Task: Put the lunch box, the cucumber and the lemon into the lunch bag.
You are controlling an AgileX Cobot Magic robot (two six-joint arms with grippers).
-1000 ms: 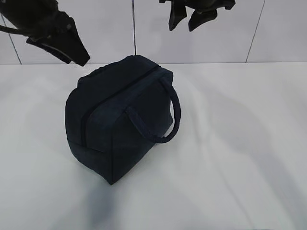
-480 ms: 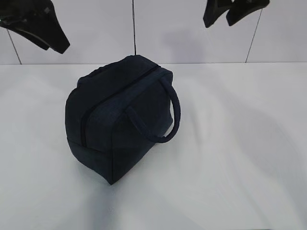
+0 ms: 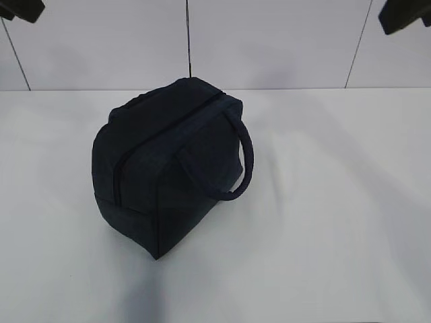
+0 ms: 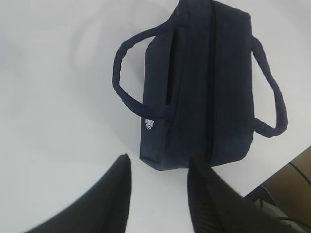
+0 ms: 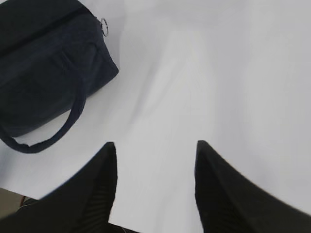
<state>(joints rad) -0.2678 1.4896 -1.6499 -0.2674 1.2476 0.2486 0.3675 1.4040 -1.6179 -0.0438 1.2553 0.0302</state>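
The dark navy lunch bag (image 3: 168,165) stands zipped shut in the middle of the white table, with one loop handle (image 3: 239,168) hanging on its right side. It also shows in the left wrist view (image 4: 204,87) with its small white logo (image 4: 149,124), and in the right wrist view (image 5: 43,63) with its metal ring pull (image 5: 104,26). My left gripper (image 4: 158,165) is open and empty, high above the table beside the bag. My right gripper (image 5: 154,145) is open and empty over bare table to the bag's right. The lunch box, cucumber and lemon are out of view.
The white table (image 3: 323,222) runs to a pale tiled wall (image 3: 269,40) behind. Only small dark parts of the arms show at the top corners of the exterior view, the left arm (image 3: 20,8) and the right arm (image 3: 404,13).
Both arms have risen and drawn outward, the left toward the upper left and the right toward the upper right, nearly leaving the exterior view. The bag has not moved.
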